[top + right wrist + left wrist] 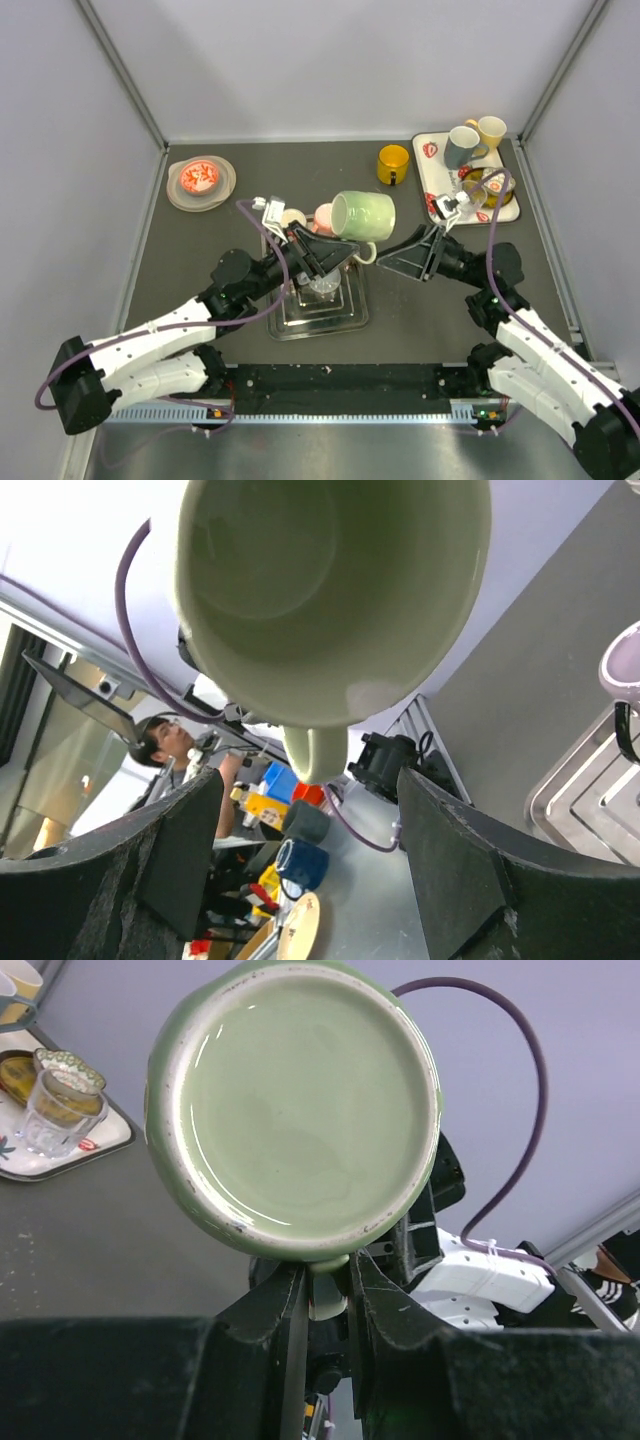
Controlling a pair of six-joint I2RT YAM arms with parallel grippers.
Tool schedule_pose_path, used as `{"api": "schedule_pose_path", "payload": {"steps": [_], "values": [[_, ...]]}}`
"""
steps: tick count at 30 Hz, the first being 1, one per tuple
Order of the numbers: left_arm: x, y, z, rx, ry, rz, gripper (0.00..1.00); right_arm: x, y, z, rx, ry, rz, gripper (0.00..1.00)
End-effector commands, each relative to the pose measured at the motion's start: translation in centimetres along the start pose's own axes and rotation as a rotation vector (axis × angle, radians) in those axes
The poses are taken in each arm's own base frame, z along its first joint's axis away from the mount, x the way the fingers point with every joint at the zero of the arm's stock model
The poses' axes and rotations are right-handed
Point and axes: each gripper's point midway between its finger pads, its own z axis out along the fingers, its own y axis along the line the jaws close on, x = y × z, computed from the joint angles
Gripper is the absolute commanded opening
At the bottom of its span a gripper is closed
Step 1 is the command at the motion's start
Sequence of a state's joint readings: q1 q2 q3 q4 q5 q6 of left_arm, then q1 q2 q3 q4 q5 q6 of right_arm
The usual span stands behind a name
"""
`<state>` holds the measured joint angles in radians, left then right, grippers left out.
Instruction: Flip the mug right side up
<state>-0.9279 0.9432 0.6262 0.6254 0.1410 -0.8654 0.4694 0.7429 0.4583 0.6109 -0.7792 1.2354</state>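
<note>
From where I stand, a dark grey matte tabletop [170,260] is boxed in on three sides by plain pale grey panels: a back wall [340,60], a left wall [60,200] and a right wall [605,200]. Slim silver metal posts [120,70] run up the rear corners, and a brushed steel strip [320,455] edges the near side. The light is soft and even, with only faint shadows.

We counted at least five mugs: a green mug [363,216], a yellow mug [393,163], a pink mug [324,217], a grey mug [461,147] and a pale yellow mug [491,130]. There were two trays, a white tray [435,178] and a metal tray [340,318]. We saw one plate [201,185] and one glass [48,1110] that we were sure of.
</note>
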Motion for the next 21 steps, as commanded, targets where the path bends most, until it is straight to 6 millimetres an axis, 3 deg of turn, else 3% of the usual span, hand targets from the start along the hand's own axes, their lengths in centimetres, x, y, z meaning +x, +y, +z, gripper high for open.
{"api": "schedule_pose_path", "payload": {"steps": [1,11,17,21], "values": [[-3.9,-5.9,0.0,0.235,-0.13,0.004,0.0,-0.7,3.1,0.4,-0.138,0.004,-0.045,0.7],[-2.6,-5.9,0.3,0.275,-0.08,-0.024,0.0,-1.5,3.8,1.6,-0.187,0.023,-0.027,0.66],[-1.8,-5.6,0.4,0.284,-0.054,-0.037,0.0,-1.7,4.2,2.4,-0.214,0.025,-0.013,0.59],[-1.2,-5.7,0.3,0.315,-0.043,-0.039,0.0,-2.0,4.4,2.6,-0.226,0.014,0.0,0.39]]}}
